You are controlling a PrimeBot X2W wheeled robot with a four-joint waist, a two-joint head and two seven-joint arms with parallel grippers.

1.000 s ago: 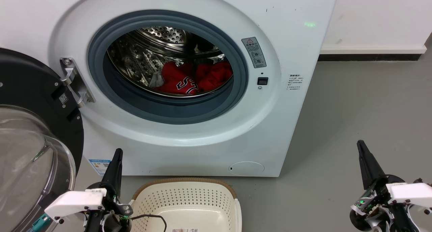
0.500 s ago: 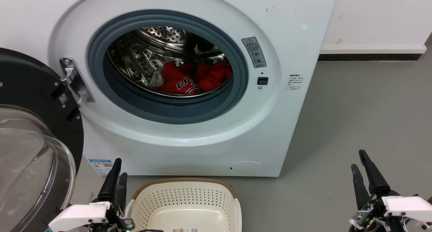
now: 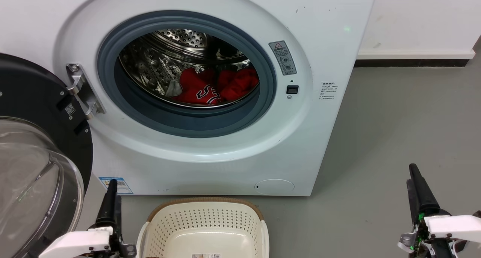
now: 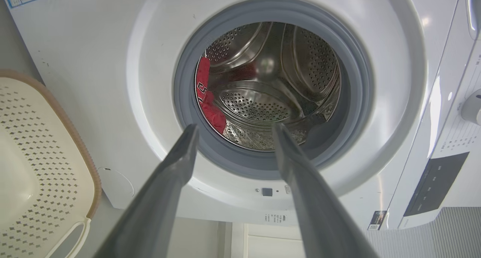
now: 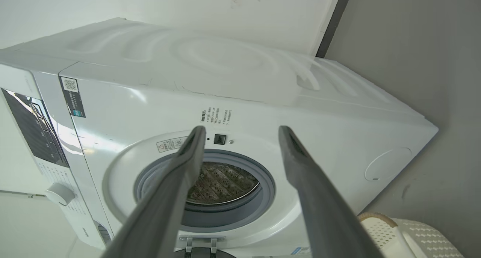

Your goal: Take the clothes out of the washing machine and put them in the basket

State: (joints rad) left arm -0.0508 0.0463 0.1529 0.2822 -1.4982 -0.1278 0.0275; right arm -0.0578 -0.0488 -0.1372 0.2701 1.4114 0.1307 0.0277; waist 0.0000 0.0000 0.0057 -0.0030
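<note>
Clothes (image 3: 214,87) in the drum (image 3: 180,36), both tools released

The red clothes lie in a heap at the bottom of the steel drum, a little right of its middle. One piece shows black letters with white edges. The washing machine (image 3: 330,44) is white, and its round opening has a grey rubber ring (image 3: 188,126). The door (image 3: 34,100) is swung open to the left, with a black frame and a clear glass bowl.

The basket (image 3: 204,201) stands on the grey floor (image 3: 394,119) just in front of the machine, below the opening. It is cream with a brown rim, and a paper label lies on its bottom.

The left tool (image 4: 235,125) is low at the near left, between the door and the basket. Its two fingers are spread apart and hold nothing. The right tool (image 5: 242,127) is at the near right, over bare floor and well apart from the machine. Its fingers are also spread apart and hold nothing.
</note>
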